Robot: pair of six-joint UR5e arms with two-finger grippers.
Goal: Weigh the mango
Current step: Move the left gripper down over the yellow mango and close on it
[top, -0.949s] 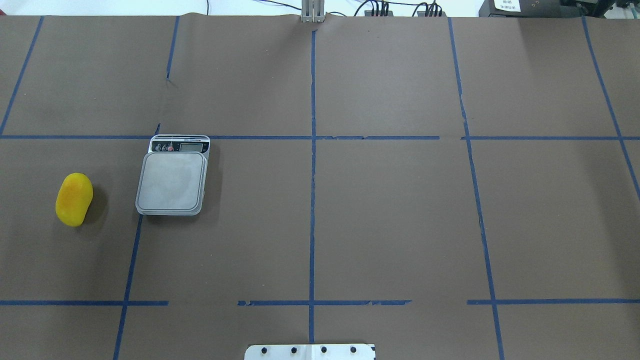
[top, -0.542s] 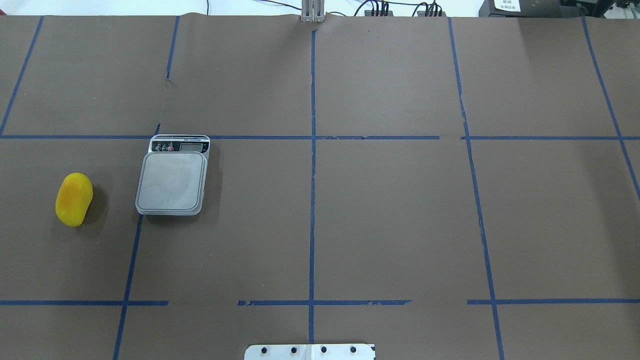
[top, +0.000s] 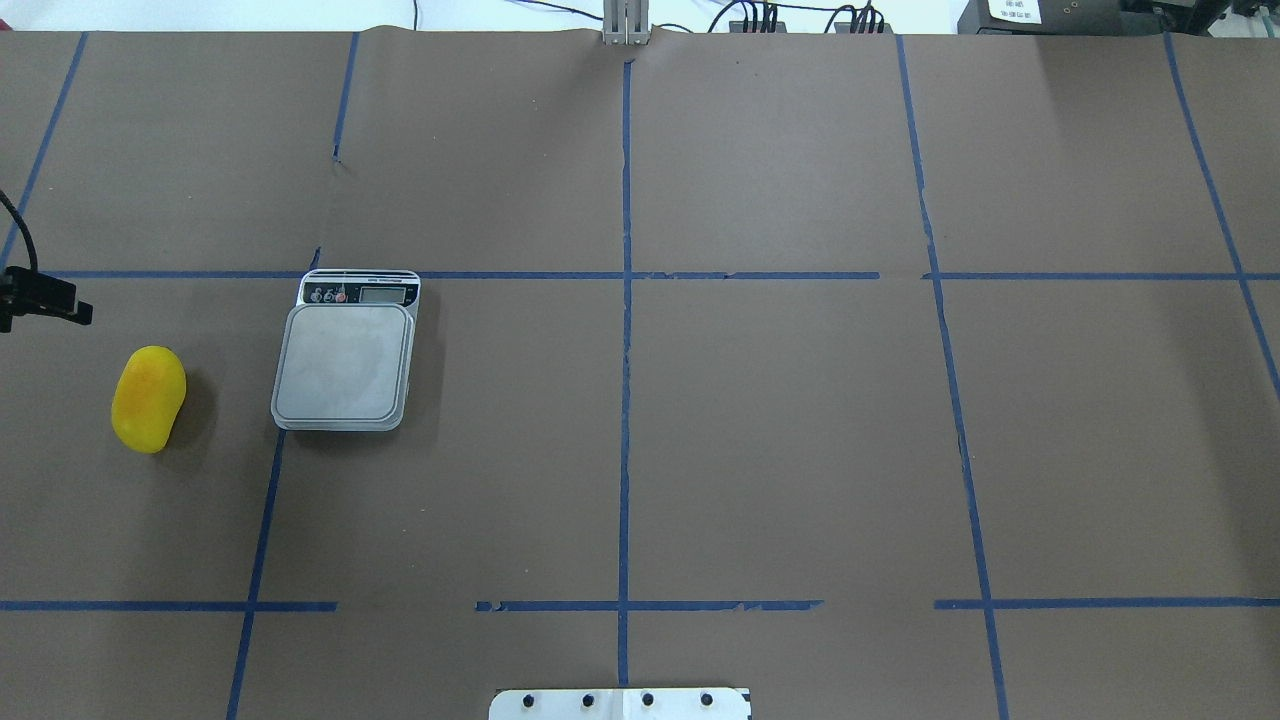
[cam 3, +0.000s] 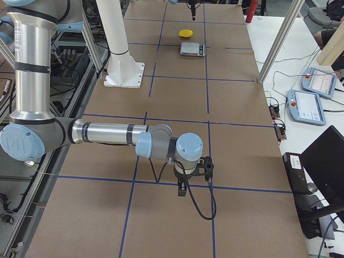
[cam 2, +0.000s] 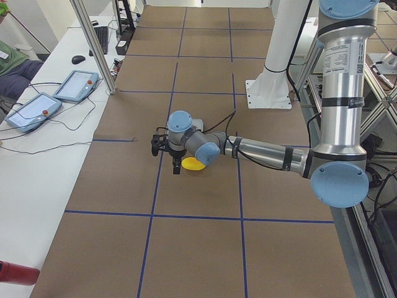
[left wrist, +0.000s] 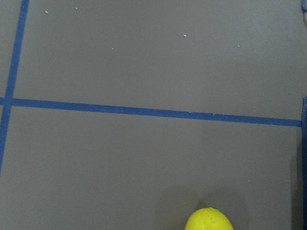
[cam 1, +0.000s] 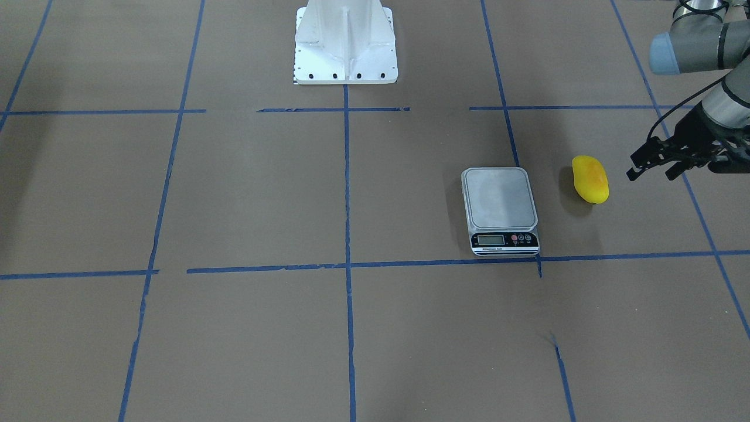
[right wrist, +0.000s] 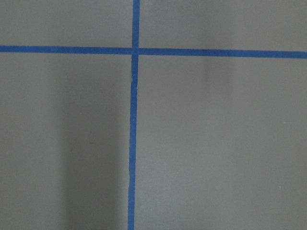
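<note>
The yellow mango point(top: 148, 398) lies on the brown table, left of the scale point(top: 343, 362), apart from it. In the front-facing view the mango point(cam 1: 590, 179) is right of the scale point(cam 1: 499, 206), whose platform is bare. My left gripper point(cam 1: 649, 171) is open and empty, above the table just outboard of the mango; one finger point(top: 62, 308) shows at the overhead view's left edge. The left wrist view shows only the mango's tip point(left wrist: 209, 219). My right gripper point(cam 3: 193, 174) hangs over the table's far right part; it is open.
The white robot base plate point(cam 1: 345, 44) stands at the table's middle near edge. Blue tape lines point(top: 624, 350) grid the brown table. Tablets point(cam 2: 37, 108) lie on the white bench beyond the table's far edge.
My left gripper has come into the overhead view at its left edge, near the mango. The mango and the scale have not moved.
</note>
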